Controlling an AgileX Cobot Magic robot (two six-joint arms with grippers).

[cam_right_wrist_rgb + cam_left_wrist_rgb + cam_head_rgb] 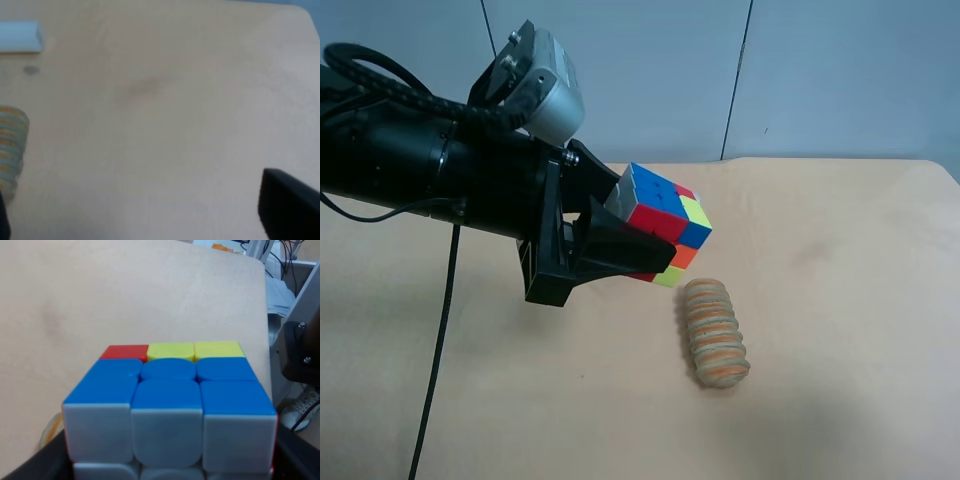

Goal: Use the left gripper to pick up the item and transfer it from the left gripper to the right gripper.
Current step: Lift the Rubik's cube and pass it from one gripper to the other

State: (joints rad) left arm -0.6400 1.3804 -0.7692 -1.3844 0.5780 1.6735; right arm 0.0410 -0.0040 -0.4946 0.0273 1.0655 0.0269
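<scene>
Cube (pixel 670 215) is held clear above the desk (pixel 840 300), pinched between the left gripper (pixel 636 232) fingers (pixel 630 258), near the ribbed roll (pixel 713 335). Right gripper (pixel 135 210): fingers (pixel 289 207) spread, nothing between them. Cube judged light, rigid, smooth-faced; its layers may twist. Recommend taking the free opposite flat faces squarely, not the corners.

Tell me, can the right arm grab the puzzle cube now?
Probably not yet. The puzzle cube, held up by the left fingers, is unblocked in front, but nowhere in the right wrist view.
</scene>
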